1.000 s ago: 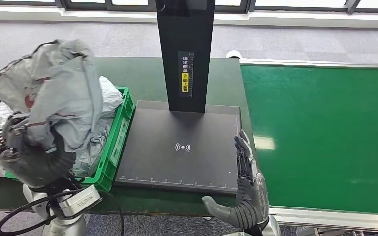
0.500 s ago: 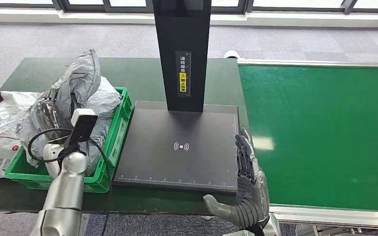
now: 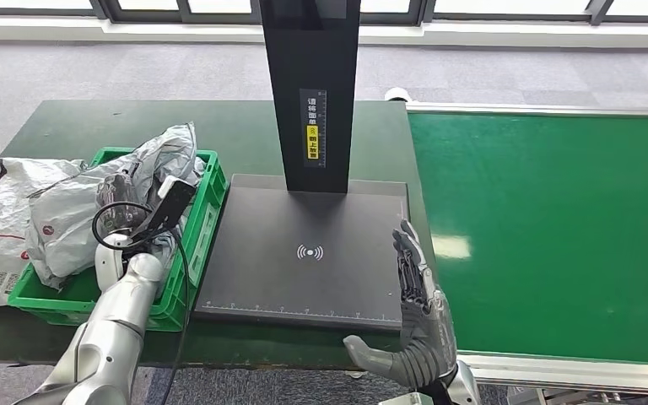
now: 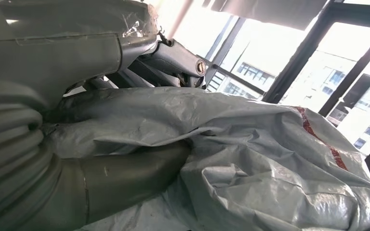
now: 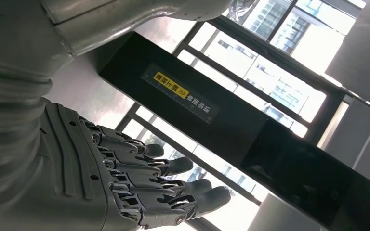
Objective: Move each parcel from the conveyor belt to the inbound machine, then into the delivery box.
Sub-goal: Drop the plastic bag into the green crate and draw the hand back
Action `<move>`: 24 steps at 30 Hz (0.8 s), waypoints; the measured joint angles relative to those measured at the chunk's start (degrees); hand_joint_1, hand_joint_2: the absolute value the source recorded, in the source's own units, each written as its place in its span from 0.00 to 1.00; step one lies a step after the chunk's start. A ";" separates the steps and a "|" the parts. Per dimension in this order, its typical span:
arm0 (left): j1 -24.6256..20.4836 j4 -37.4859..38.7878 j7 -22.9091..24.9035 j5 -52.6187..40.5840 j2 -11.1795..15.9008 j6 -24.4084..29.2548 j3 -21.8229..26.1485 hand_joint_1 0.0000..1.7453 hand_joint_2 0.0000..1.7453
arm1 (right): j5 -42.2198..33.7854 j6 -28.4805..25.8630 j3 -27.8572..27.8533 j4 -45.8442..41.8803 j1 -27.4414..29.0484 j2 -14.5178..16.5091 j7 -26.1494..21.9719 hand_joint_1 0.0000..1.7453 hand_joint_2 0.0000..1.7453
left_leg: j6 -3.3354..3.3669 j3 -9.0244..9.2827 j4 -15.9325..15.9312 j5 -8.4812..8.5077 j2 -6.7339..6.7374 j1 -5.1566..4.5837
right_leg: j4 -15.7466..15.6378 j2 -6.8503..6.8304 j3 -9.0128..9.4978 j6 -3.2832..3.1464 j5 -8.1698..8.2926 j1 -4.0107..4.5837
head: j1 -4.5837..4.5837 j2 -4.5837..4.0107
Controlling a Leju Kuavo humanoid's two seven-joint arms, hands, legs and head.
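Left robot hand (image 3: 122,196) grips the grey parcel (image 3: 93,207) down in the green crate (image 3: 192,245), long side lying across it. Right robot hand (image 3: 418,316) waits flat and empty beside the scanner plate (image 3: 304,253). Letting go looks next.
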 joint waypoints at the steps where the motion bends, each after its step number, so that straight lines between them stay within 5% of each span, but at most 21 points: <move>1: -0.16 0.33 -0.01 -0.01 0.04 0.00 0.34 1.00 1.00 | -0.02 0.04 0.00 0.14 -0.13 -0.03 0.00 0.00 1.00 | -0.01 0.03 -0.02 0.00 0.00 0.00 | 0.01 0.00 0.02 -0.01 0.00 0.00 | 0.00 0.00; 16: -1.03 2.24 -0.01 -0.03 0.51 0.02 1.56 1.00 1.00 | -0.04 0.05 0.00 1.22 -0.73 -0.21 -0.01 0.00 1.00 | -0.08 0.15 -0.15 0.00 0.00 0.00 | 0.04 0.01 0.05 -0.11 -0.07 0.00 | -0.01 0.00; 17: -1.05 2.29 -0.01 -0.03 0.52 0.02 1.56 0.85 1.00 | -0.06 0.05 0.00 1.24 -0.74 -0.22 -0.01 0.00 1.00 | -0.08 0.14 -0.16 0.00 0.00 0.00 | 0.04 0.01 0.05 -0.11 -0.07 0.00 | -0.01 0.00; 18: -1.07 2.31 -0.01 -0.03 0.52 0.02 1.61 0.60 1.00 | -0.13 0.05 0.00 1.26 -0.76 -0.23 -0.01 0.00 1.00 | -0.08 0.14 -0.16 0.00 0.00 0.00 | 0.04 0.01 0.05 -0.11 -0.07 0.00 | -0.01 0.00; 20: -1.11 2.32 -0.39 -0.08 0.53 0.02 2.13 0.10 0.50 | -0.47 0.01 0.00 1.42 -0.93 -0.28 -0.01 0.00 1.00 | -0.09 0.14 -0.16 0.00 0.01 0.00 | 0.04 0.01 0.05 -0.12 -0.07 0.00 | -0.01 0.00; 21: -1.13 2.24 -0.98 -0.12 0.52 0.03 2.65 0.00 0.25 | -0.73 -0.08 0.00 1.56 -1.11 -0.32 -0.01 0.00 1.00 | -0.09 0.14 -0.16 0.00 0.02 0.00 | 0.04 0.02 0.05 -0.12 -0.07 0.00 | -0.01 0.00; 22: -1.13 2.07 -1.89 -0.15 0.47 0.03 3.34 0.00 0.00 | -0.99 -0.25 0.00 1.75 -1.36 -0.35 -0.01 0.00 1.00 | -0.09 0.15 -0.16 0.00 0.03 0.00 | 0.04 0.04 0.05 -0.12 -0.07 0.00 | -0.01 0.00; 24: -1.08 1.43 -4.39 0.18 0.20 0.04 4.91 0.00 0.00 | -1.39 -0.80 0.00 2.16 -1.88 -0.42 -0.01 0.00 1.00 | -0.09 0.16 -0.16 0.00 0.07 0.00 | 0.04 0.08 0.04 -0.12 -0.07 0.00 | -0.01 0.00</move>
